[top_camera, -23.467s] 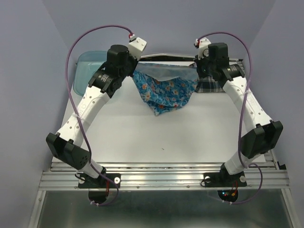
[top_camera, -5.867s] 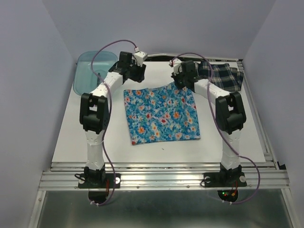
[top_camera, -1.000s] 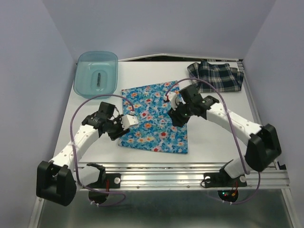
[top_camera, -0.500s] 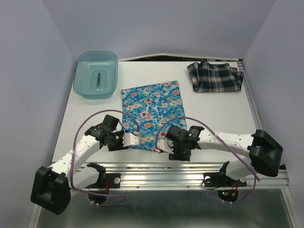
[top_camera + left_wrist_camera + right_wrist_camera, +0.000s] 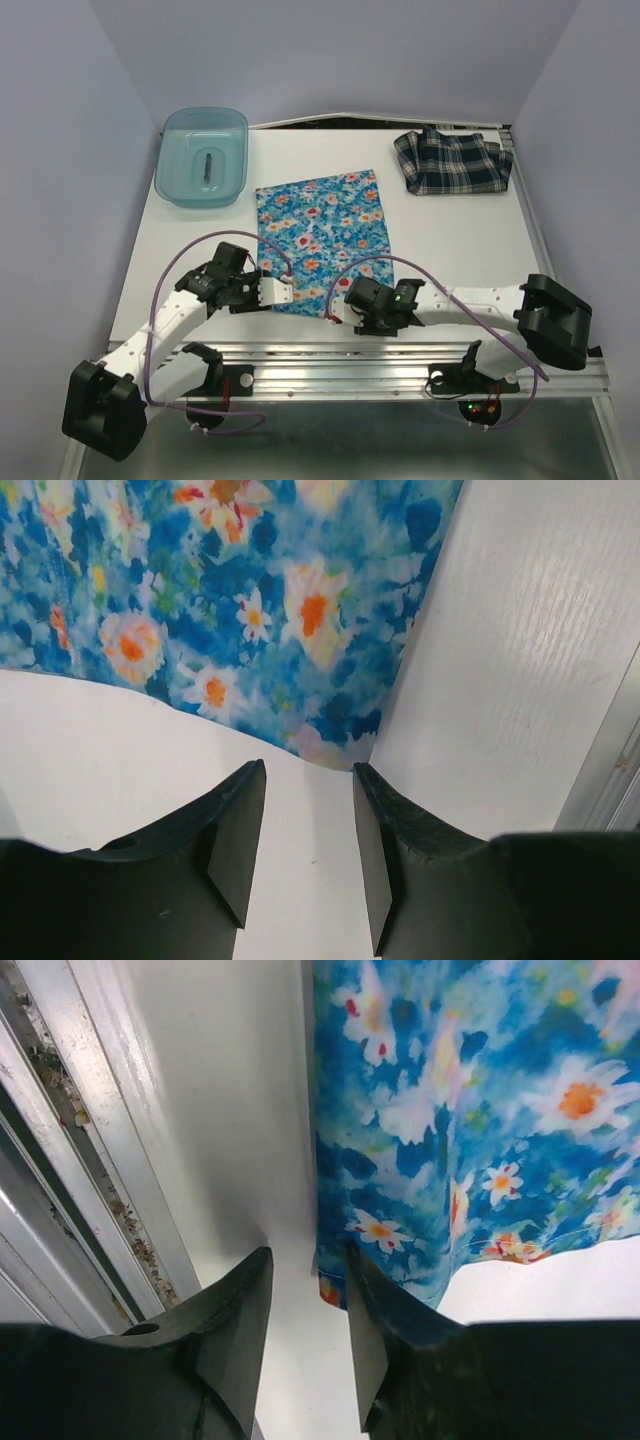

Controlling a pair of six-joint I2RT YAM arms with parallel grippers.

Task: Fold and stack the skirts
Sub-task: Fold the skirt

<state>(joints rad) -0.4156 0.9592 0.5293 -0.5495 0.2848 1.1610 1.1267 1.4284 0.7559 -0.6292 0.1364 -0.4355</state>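
The blue flowered skirt (image 5: 320, 230) lies flat in the middle of the table, one short edge towards the arms. The navy plaid skirt (image 5: 455, 162) sits bunched at the far right. My left gripper (image 5: 288, 297) is low at the flowered skirt's near left corner. In the left wrist view it (image 5: 308, 770) is open over bare table, with the flowered skirt's (image 5: 250, 600) corner just past the fingertips. My right gripper (image 5: 350, 310) is at the near edge. It (image 5: 308, 1255) is open, and a corner of the flowered skirt (image 5: 480, 1110) reaches into the gap beside one finger.
A translucent teal bin (image 5: 180, 190) with a small dark object inside stands at the far left. The metal rail (image 5: 350, 350) runs along the table's near edge, close beside my right gripper; it also shows as the rail (image 5: 60, 1160) in the right wrist view.
My right gripper has come from the middle of the flowered skirt down to its near edge and its jaws have opened partway. The left gripper has come down to the near left corner.
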